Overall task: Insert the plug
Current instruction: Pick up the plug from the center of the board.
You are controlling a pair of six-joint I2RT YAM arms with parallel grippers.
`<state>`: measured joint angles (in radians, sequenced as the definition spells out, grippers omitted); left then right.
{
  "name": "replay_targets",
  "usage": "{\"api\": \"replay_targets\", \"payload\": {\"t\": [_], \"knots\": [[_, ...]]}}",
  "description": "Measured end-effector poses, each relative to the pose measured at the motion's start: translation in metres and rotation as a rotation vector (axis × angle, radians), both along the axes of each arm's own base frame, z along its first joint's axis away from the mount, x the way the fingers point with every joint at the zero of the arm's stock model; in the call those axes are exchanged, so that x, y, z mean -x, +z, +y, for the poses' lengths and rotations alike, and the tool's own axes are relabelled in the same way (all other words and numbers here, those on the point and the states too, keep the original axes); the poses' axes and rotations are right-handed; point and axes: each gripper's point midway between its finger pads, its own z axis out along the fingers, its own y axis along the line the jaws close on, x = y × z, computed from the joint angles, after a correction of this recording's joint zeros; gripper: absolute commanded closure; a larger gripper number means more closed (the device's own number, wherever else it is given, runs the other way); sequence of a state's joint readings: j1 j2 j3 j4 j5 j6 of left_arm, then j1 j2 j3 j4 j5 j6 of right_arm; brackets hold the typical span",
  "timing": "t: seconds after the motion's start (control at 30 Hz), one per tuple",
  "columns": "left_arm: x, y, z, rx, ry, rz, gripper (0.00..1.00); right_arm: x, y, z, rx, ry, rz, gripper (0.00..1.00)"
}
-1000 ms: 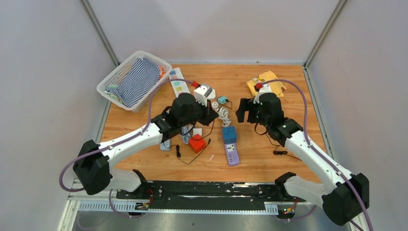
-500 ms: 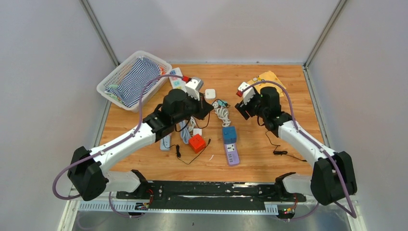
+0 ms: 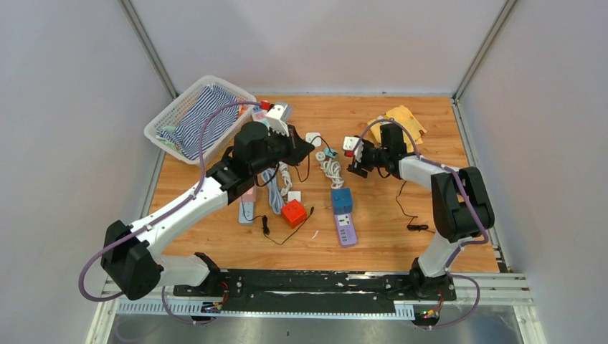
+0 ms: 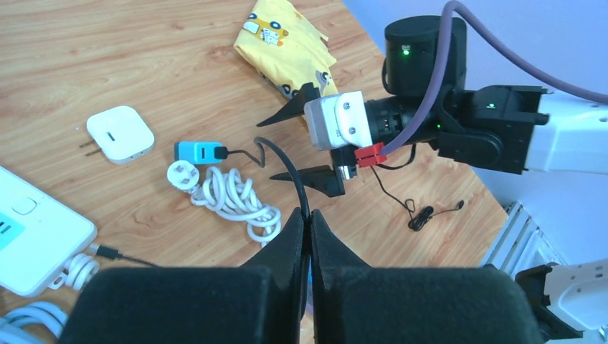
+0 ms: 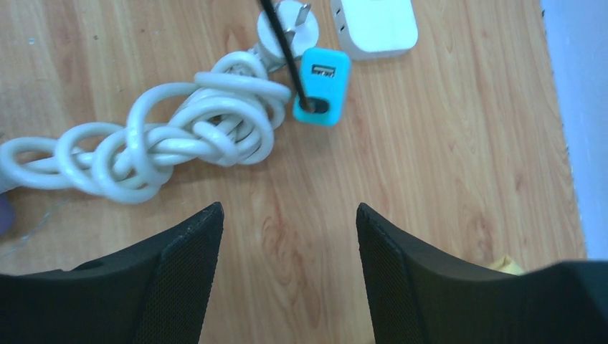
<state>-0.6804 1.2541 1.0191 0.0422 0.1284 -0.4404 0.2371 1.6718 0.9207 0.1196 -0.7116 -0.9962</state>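
We see the tabletop (image 3: 373, 122), basket (image 3: 159, 123) at its far left corner. Left gripper (image 4: 307, 218): jaws together, clamped on a thin black cable (image 5: 283, 43). Right gripper (image 5: 289, 215) hangs over the wood, jaws apart, nothing in them. Under it lie a white coiled cable (image 5: 165, 143), a white charger (image 5: 374, 25) and a white plug (image 5: 305, 25). The teal adapter (image 5: 323, 86) lies flat just beside that plug, near the charger, and the black cable runs into it.

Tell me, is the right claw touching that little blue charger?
Apart. The right wrist view shows bare table between the open right gripper and the blue charger.
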Motion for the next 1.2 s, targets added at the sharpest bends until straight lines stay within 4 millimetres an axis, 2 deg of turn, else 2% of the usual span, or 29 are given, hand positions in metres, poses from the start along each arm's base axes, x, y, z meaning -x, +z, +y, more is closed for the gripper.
{"api": "replay_targets", "payload": {"t": [0.2, 0.43, 0.53, 0.63, 0.77, 0.9, 0.97, 1.2], "knots": [[-0.004, 0.003, -0.001, 0.025, -0.004, 0.025, 1.00, -0.025, 0.004, 0.017, -0.027, 0.097, -0.100, 0.34], [-0.004, 0.021, -0.010, 0.074, -0.037, 0.031, 1.00, -0.023, 0.012, 0.032, -0.077, 0.180, -0.131, 0.33], [-0.004, 0.030, -0.012, 0.090, -0.043, 0.024, 1.00, -0.025, 0.016, 0.037, -0.085, 0.194, -0.146, 0.35], [-0.003, 0.032, -0.013, 0.101, -0.050, 0.030, 1.00, -0.029, 0.014, 0.042, -0.098, 0.192, -0.151, 0.38], [-0.003, 0.032, -0.014, 0.106, -0.052, 0.037, 1.00, -0.031, 0.001, 0.045, -0.113, 0.176, -0.110, 0.37], [-0.003, 0.032, -0.014, 0.106, -0.053, 0.040, 1.00, -0.032, 0.002, 0.050, -0.127, 0.174, -0.105, 0.36], [-0.002, 0.032, -0.014, 0.108, -0.054, 0.042, 1.00, -0.032, 0.003, 0.056, -0.129, 0.177, -0.109, 0.41], [-0.002, 0.031, -0.015, 0.116, -0.054, 0.053, 1.00, -0.035, 0.002, 0.066, -0.157, 0.157, -0.090, 0.90]]}}
